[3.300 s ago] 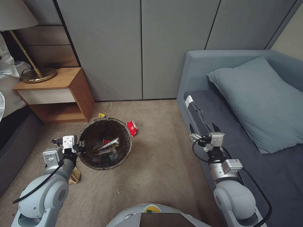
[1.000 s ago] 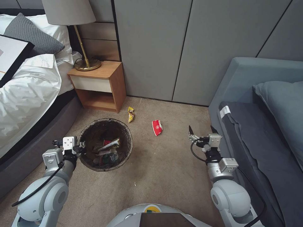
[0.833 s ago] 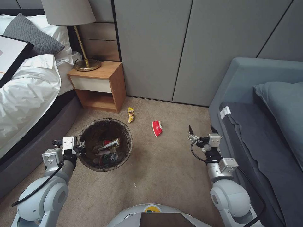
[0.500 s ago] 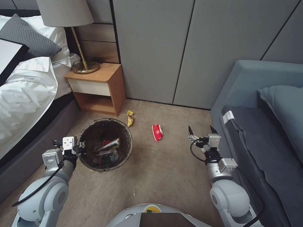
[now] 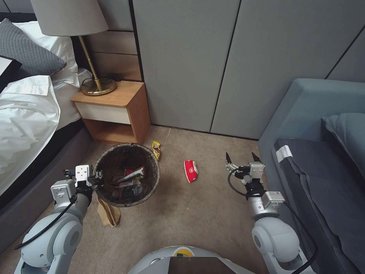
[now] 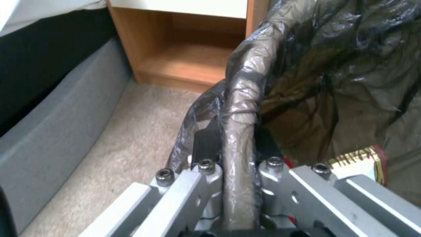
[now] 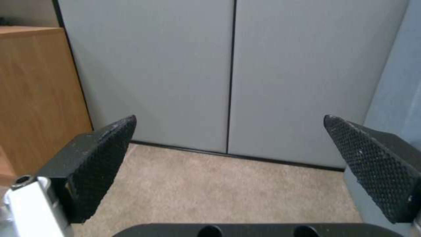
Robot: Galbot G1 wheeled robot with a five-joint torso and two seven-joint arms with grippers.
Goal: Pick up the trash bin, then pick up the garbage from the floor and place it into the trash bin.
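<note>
So the left gripper [image 5: 99, 176] is clamped right onto the rim of the trash bin [image 5: 152, 167]. In the left wrist view you can see its black fingers [image 6: 206, 143] pinching the bag-wrapped edge [image 6: 239, 108] from both sides, one finger outside the bin and one inside. The bin hangs at the robot's front left, and it's already got stuff in it: a red-and-white wrapper [image 5: 131, 174], what looks like a small clear bottle [image 5: 133, 189], some other bits I can't make out.

The right gripper [image 5: 240, 158] is held out over the carpet at the front right, just beside the grey-blue sofa [image 5: 304, 102]. Its fingers are spread wide with nothing between them; the right wrist view shows both textured pads [image 7: 103, 149] far apart, with bare carpet and the grey wall panels [image 7: 175, 65] beyond.

Garbage lying on the floor:
- a red-and-white wrapper on the carpet [image 5: 191, 171], roughly between the bin and the right gripper, apart from both
- a yellow snack packet [image 5: 156, 149] just past the bin's far rim, near the corner of the wooden nightstand [image 5: 127, 102]
- a piece of brown paper [image 5: 108, 213] on the floor at the bin's near side, partly tucked under it from this angle

Further out, there's a brass lamp [image 5: 93, 76] on the nightstand and a bed with white bedding [image 5: 23, 118] on the left.
</note>
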